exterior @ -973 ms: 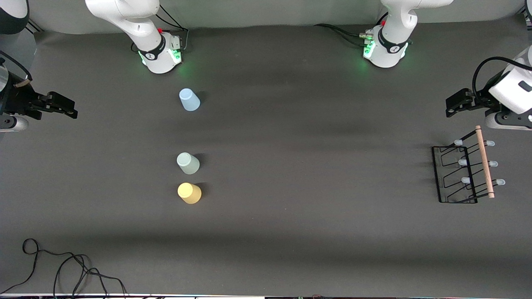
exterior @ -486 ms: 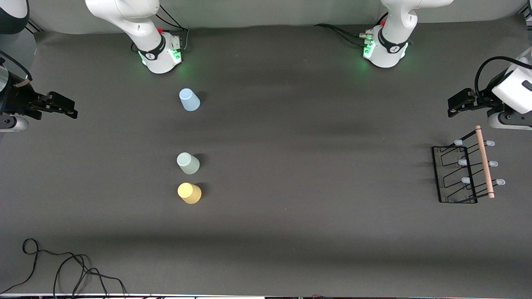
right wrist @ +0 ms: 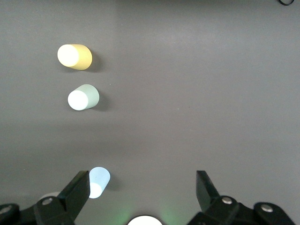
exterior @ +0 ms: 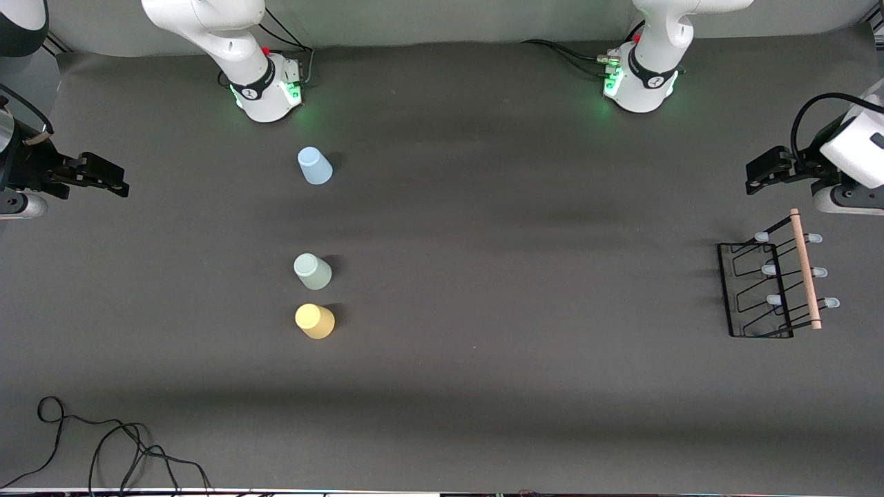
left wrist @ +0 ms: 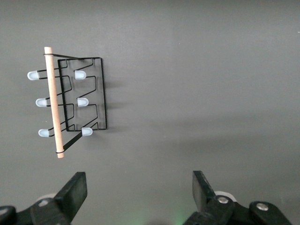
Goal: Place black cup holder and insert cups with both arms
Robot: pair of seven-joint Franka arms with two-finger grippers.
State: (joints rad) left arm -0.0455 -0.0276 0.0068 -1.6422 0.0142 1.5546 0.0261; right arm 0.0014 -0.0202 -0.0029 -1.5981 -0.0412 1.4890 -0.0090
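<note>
The black cup holder (exterior: 754, 290) stands on the table at the left arm's end, its wooden rod (exterior: 805, 269) on top. It also shows in the left wrist view (left wrist: 89, 98). The light blue cup (exterior: 315, 166), mint cup (exterior: 313, 271) and yellow cup (exterior: 315, 322) stand in a row, narrow ends up, toward the right arm's end. The right wrist view shows them too: blue (right wrist: 98, 182), mint (right wrist: 83, 97), yellow (right wrist: 75, 56). My left gripper (exterior: 758, 174) (left wrist: 139, 187) is open and empty, over the table beside the holder. My right gripper (exterior: 107, 181) (right wrist: 142, 190) is open and empty, over the table's right-arm end, apart from the cups.
The two arm bases (exterior: 266, 90) (exterior: 639, 83) stand at the table's farthest edge from the camera. A loose black cable (exterior: 103, 442) lies at the nearest corner on the right arm's end. Dark grey table surface (exterior: 525, 276) lies between the cups and the holder.
My left gripper has shifted slightly toward the left arm's end of the table. The right arm, the cups and the holder have not moved.
</note>
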